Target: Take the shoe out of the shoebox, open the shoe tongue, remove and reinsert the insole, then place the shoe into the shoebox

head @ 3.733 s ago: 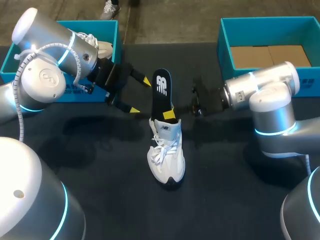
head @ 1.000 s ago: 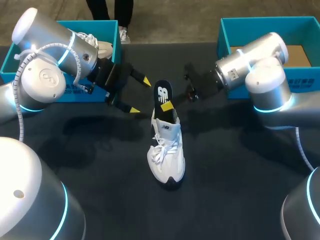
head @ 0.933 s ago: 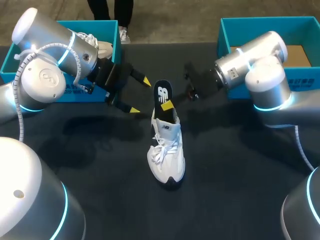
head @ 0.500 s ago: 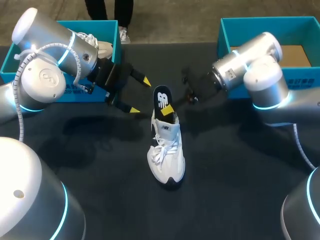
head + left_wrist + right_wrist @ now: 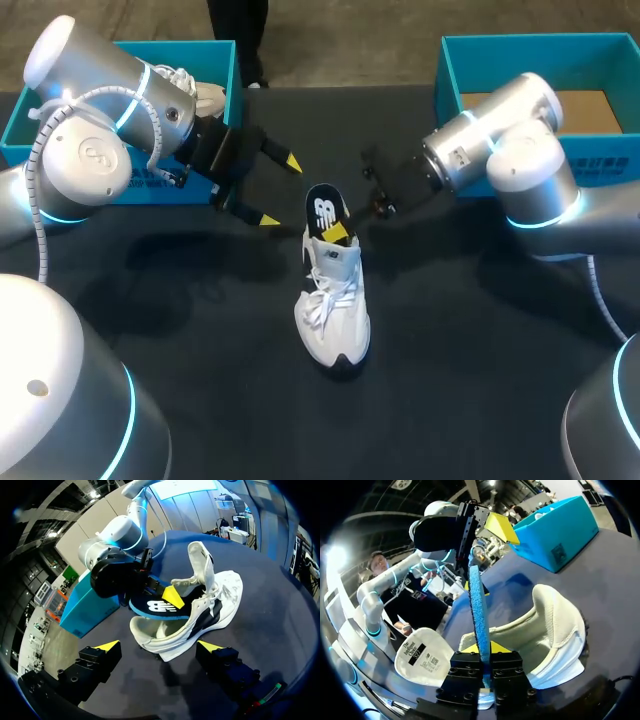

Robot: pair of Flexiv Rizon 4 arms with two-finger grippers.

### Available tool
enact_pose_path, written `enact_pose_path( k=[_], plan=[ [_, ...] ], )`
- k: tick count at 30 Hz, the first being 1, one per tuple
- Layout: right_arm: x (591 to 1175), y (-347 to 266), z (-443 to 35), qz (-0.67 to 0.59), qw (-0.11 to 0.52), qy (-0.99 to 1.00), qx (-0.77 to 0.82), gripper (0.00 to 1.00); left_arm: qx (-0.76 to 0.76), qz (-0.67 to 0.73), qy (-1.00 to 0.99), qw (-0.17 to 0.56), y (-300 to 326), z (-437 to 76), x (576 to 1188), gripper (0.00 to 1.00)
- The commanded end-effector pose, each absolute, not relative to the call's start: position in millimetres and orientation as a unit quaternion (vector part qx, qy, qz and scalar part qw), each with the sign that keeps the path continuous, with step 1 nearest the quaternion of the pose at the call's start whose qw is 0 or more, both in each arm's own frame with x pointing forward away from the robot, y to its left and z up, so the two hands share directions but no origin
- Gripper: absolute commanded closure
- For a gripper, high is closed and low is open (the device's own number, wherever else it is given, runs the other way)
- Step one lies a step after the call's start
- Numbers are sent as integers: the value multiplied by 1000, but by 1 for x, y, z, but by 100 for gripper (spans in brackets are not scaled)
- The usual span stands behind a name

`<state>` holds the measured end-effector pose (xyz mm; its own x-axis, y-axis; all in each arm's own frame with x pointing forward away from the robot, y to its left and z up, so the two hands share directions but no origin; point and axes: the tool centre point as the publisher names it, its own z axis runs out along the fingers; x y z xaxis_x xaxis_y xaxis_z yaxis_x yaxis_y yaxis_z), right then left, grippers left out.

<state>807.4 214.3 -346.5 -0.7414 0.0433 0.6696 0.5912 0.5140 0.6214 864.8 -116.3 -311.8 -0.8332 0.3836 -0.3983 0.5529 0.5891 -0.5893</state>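
Observation:
The white shoe (image 5: 333, 305) stands on the dark table, toe toward me, with its tongue (image 5: 420, 662) pulled forward. A black insole (image 5: 322, 212) with a blue underside (image 5: 479, 615) stands steeply in the shoe's opening, its lower part inside. My right gripper (image 5: 337, 230) is shut on the insole just above the collar, one yellow tip showing. In the right wrist view the insole runs edge-on between the fingers (image 5: 485, 652). My left gripper (image 5: 270, 190) hangs open to the left of the heel, touching nothing. Its wrist view looks at the shoe (image 5: 200, 615) and insole (image 5: 155, 607).
A teal shoebox (image 5: 225, 60) at the back left holds another white shoe (image 5: 195, 95). A second teal shoebox (image 5: 450, 90) at the back right shows a bare cardboard floor, behind my right arm.
My right arm has swung lower and pushed the insole further down into the shoe, so less of it sticks out. The left arm and the shoe have stayed put.

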Motion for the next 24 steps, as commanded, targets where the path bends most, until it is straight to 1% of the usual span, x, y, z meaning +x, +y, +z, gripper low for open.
enact_pose_path(
  k=[1,2,5,12,14,18,19,20,21,22,24],
  plan=[
    [809,213,-334,-447,282,-826,-197,68,265,-367,884,115,-116,-312,864,0],
    [810,212,-332,-448,277,-827,-196,65,265,-367,884,115,-116,-312,864,0],
    [814,212,-324,-450,264,-831,-194,61,265,-367,884,115,-116,-312,864,0],
    [829,218,-325,-452,263,-834,-178,66,265,-367,884,115,-116,-312,864,0],
    [832,220,-328,-449,269,-834,-174,71,265,-367,884,115,-116,-312,864,0],
    [834,221,-337,-447,277,-832,-177,77,265,-367,884,115,-116,-312,864,0],
    [834,220,-338,-447,278,-831,-179,80,265,-367,884,115,-116,-312,864,0],
    [834,220,-339,-447,279,-831,-181,87,265,-367,884,115,-116,-312,864,0],
    [834,220,-339,-446,280,-830,-183,91,265,-367,884,115,-116,-312,864,0],
    [834,220,-340,-445,281,-830,-186,98,265,-367,884,115,-116,-312,864,0],
    [832,220,-342,-443,289,-827,-191,100,265,-367,884,115,-116,-312,864,0]
  ],
)
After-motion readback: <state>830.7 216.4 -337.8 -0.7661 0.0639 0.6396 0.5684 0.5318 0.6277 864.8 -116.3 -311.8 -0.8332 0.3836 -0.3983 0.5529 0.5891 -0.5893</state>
